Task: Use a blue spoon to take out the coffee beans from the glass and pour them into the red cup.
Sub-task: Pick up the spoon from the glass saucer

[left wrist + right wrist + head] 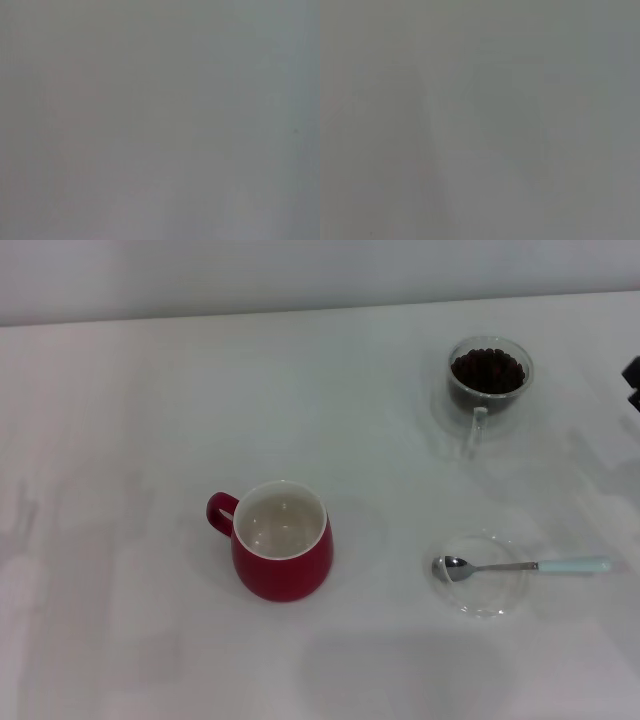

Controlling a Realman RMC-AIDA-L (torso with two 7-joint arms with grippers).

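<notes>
The red cup [283, 540] stands upright at the table's middle, white inside empty, its handle pointing to the left. The glass [488, 378] stands at the back right, filled with coffee beans [487, 370], its clear handle toward the front. The blue spoon [522, 566] lies at the front right, its silver bowl resting in a flat clear saucer [480, 595] and its pale blue handle pointing right. A dark part of my right gripper [632, 383] shows at the right edge, level with the glass and apart from it. My left gripper is out of view.
The white table [120, 440] fills the head view, with a pale wall along its back edge. Both wrist views show only a plain grey surface.
</notes>
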